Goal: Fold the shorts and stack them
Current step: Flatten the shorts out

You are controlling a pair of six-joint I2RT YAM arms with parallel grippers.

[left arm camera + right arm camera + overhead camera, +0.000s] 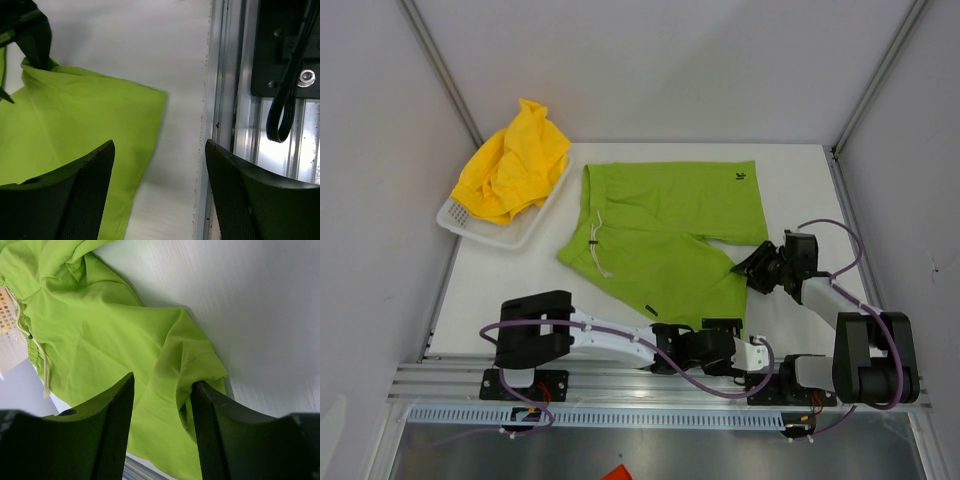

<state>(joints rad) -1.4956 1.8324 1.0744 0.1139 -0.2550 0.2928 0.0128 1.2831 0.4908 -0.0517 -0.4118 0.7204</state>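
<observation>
The lime green shorts (660, 230) lie spread flat mid-table, white drawstring (597, 245) on their left. The yellow shorts (515, 160) sit crumpled in the white basket (525, 238) at the back left. My right gripper (757, 268) is at the right hem of the near leg. In its wrist view the gripper (162, 382) stands open astride a raised fold of green fabric (100, 325) that touches the right finger (215, 420). My left gripper (725, 335) is open by the near hem corner; seen from the wrist (159, 145), bare table lies between its fingers, the green cloth (75, 120) under the left one.
An aluminium rail (650, 385) runs along the table's near edge, directly beside the left gripper's right finger (250, 190), with a black cable (285, 100) on it. Grey walls with metal posts close the table on the left, back and right.
</observation>
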